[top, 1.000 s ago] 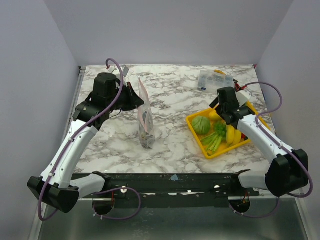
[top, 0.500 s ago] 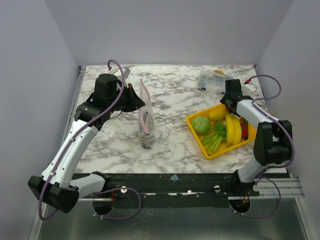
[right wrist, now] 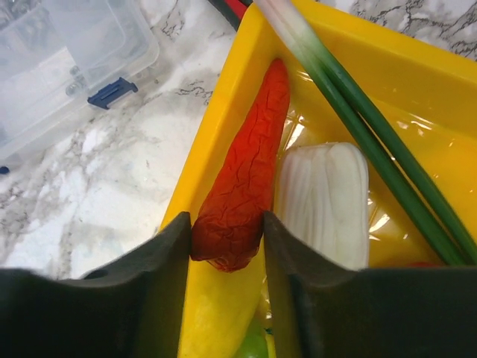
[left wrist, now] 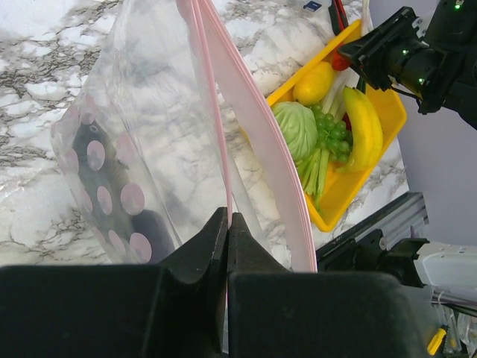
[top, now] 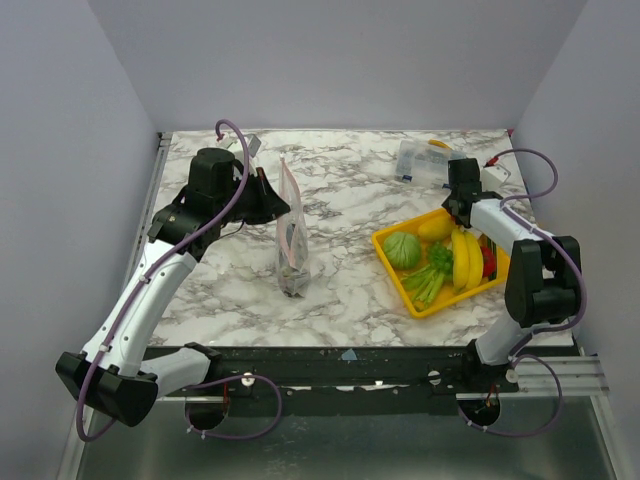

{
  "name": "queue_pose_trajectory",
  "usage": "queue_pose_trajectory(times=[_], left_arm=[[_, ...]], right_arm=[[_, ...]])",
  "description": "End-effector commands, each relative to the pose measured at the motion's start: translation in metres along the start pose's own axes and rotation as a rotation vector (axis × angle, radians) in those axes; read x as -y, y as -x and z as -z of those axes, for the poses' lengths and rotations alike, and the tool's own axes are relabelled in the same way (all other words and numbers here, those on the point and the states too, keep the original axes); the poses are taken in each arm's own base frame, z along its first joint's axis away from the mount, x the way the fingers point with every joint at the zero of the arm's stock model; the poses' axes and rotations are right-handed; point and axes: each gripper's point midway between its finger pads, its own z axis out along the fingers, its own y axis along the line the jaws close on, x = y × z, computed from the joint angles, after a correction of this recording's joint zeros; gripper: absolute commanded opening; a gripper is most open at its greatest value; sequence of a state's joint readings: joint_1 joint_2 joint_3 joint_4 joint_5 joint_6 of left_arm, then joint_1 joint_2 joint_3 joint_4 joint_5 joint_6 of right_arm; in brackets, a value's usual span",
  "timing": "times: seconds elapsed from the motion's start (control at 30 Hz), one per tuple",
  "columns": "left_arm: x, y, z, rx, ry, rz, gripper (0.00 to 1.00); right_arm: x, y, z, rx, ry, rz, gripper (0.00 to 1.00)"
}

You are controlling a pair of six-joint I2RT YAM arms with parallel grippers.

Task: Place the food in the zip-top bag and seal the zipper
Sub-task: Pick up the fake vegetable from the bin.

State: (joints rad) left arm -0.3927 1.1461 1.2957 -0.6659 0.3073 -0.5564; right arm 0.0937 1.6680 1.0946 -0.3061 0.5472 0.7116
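Observation:
My left gripper (left wrist: 227, 221) is shut on one lip of the pink zipper (left wrist: 253, 127) and holds the clear zip-top bag (top: 290, 235) upright above the table. The mouth gapes, and a dark eggplant (left wrist: 112, 198) lies at the bottom. The rest of the food sits in the yellow tray (top: 398, 275): a green cabbage (top: 402, 249), bananas (top: 465, 260), a lemon (top: 435, 229) and green stalks (top: 428, 280). At the tray's far corner my right gripper (right wrist: 227, 239) is shut on the end of a wrinkled red pepper (right wrist: 242, 186). In the top view that gripper (top: 462, 200) points down into the tray.
A rigid clear compartment box (top: 428, 160) stands just beyond the tray, close to my right gripper. Beside the pepper lie a white ribbed vegetable (right wrist: 324, 201) and long green onion stalks (right wrist: 358, 127). Grey walls close in the table on three sides.
My right arm swung from over the tray's middle to its far corner, and its jaws then closed on the red pepper. The left arm and bag have not moved.

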Motion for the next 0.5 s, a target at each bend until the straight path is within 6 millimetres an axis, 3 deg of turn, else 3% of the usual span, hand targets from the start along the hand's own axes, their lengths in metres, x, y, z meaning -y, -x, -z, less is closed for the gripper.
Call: queue_pose_trajectory(times=[0.0, 0.17, 0.3, 0.47], left_arm=[[0.007, 0.000, 0.005, 0.011, -0.041, -0.025, 0.00], [0.008, 0.000, 0.004, 0.008, -0.044, -0.023, 0.00], [0.008, -0.001, 0.003, 0.002, -0.047, -0.019, 0.00], [0.008, -0.001, 0.002, -0.003, -0.048, -0.016, 0.00]], right_arm=[[0.005, 0.002, -0.005, 0.002, -0.001, -0.064, 0.23], [0.017, 0.015, 0.015, 0.016, -0.022, -0.038, 0.00], [0.029, 0.024, 0.049, 0.002, 0.000, -0.012, 0.00], [0.016, 0.041, 0.110, 0.007, 0.243, 0.014, 0.00]])
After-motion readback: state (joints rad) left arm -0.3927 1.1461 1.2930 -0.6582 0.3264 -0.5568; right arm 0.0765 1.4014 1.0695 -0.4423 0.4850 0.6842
